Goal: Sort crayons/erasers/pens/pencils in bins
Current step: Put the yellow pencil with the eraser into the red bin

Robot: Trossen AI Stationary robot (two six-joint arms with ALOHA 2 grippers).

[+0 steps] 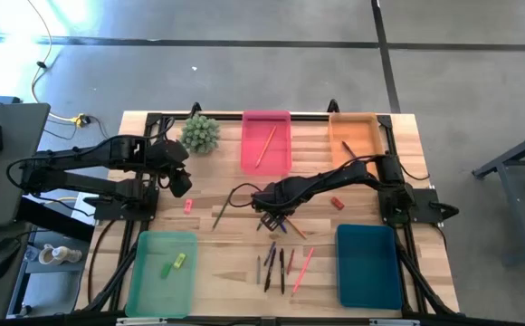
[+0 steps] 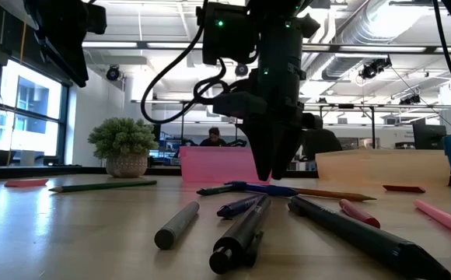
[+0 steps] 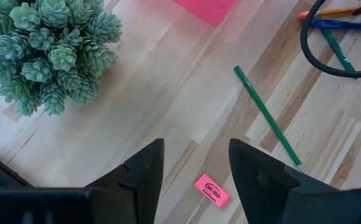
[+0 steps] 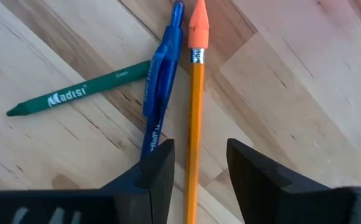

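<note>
Right gripper [image 4: 196, 171] mid-desk, fingers apart astride orange wooden pencil [image 4: 195, 118], beside blue plastic pen [image 4: 159, 93]. Left gripper [image 3: 196, 177] partly open, empty, above the desk near its far-left corner.

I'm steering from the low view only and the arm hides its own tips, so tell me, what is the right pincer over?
Observer: The right pincer stands astride an orange pencil, fingers apart on either side of it.
Operator: Anything crowding that pencil?
Observer: A blue pen lies close beside it, running toward one finger.
Operator: Which bin already takes pencils?
Observer: From above, the pink bin holds one pencil.
</note>
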